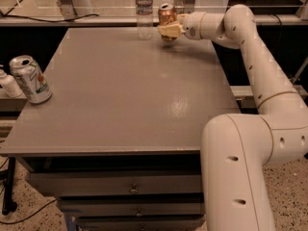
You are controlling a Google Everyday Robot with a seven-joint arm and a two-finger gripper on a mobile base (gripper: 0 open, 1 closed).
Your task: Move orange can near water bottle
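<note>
The gripper [168,31] is at the far edge of the grey table [125,95], a little right of the middle of that edge; its pale fingers [163,31] are open around the lower part of the orange can [167,16] and do not pinch it. The orange can stands upright between them, with its silver top showing above the fingers; I cannot tell if its bottom touches the table surface, but a dark shadow lies on the table directly under it.

The water bottle [144,9] stands upright just to the left of the orange can, also at the far edge; the two are near each other but apart, with a narrow gap between them; the bottle is the taller one.

The white arm [250,47] comes from the big rounded body at the lower right, goes up along the right side of the table, then bends to the left toward the can.

At the left edge of the table, well apart from the gripper, a white-and-green can [31,79] stands slightly tilted; a small white bottle [8,83] is just beside it on the left, at the frame border. Under the table top, drawers [130,189] with small handles are seen.
</note>
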